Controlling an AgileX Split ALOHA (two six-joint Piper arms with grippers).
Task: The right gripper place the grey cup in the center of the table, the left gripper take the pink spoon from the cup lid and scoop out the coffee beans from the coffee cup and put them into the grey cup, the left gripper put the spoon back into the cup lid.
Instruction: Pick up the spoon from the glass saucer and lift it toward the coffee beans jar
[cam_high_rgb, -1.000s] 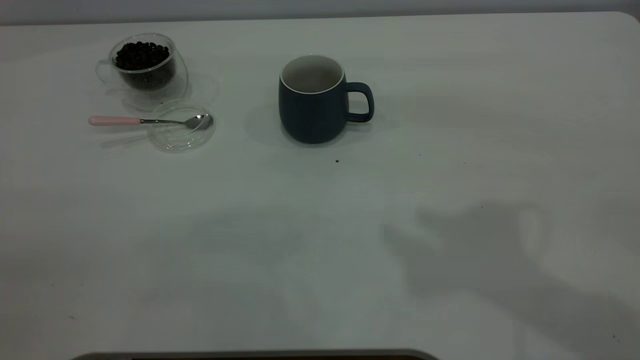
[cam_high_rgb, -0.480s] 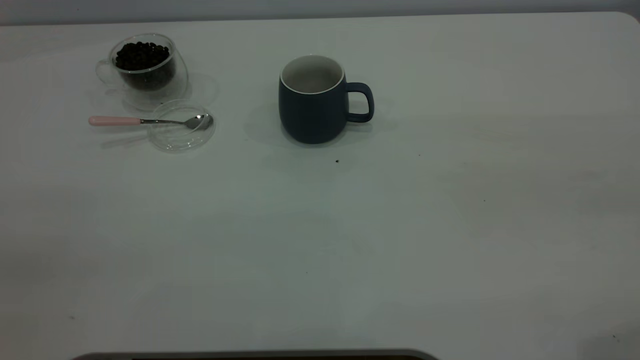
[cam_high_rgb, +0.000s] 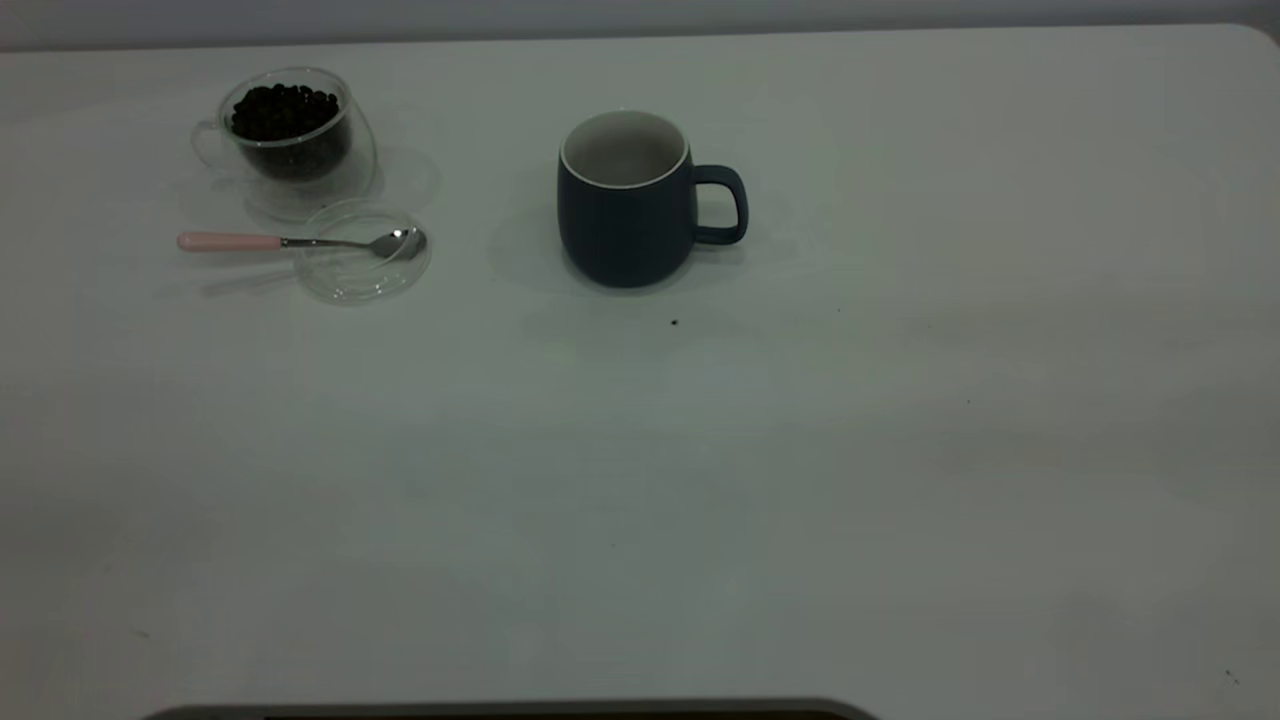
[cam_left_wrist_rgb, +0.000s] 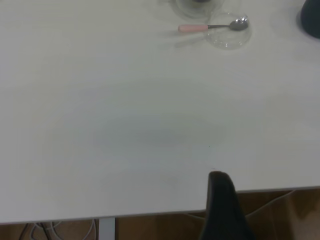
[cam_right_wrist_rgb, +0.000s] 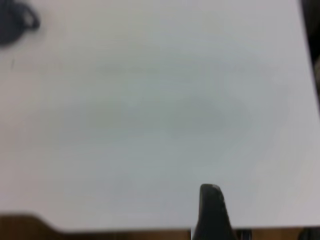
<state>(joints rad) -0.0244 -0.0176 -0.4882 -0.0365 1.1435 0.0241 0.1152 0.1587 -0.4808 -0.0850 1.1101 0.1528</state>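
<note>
Wrist views: both tools parked over table (cam_high_rgb: 900, 500) edge.

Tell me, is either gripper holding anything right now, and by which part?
Nothing is held. The pink spoon rests on the cup lid, the grey cup stands alone; both grippers are back at the table edge.

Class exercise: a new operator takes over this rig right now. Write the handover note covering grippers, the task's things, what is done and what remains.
Left gripper and right gripper: both back at the near table edge, holding nothing.
Grey cup: upright near mid-table, looks empty.
Pink spoon: bowl resting on the cup lid, handle sticking out.
Coffee cup: behind the lid, full of coffee beans.
Done: apparently the cup placement.
Left: take spoon, scoop beans, return spoon.
</note>
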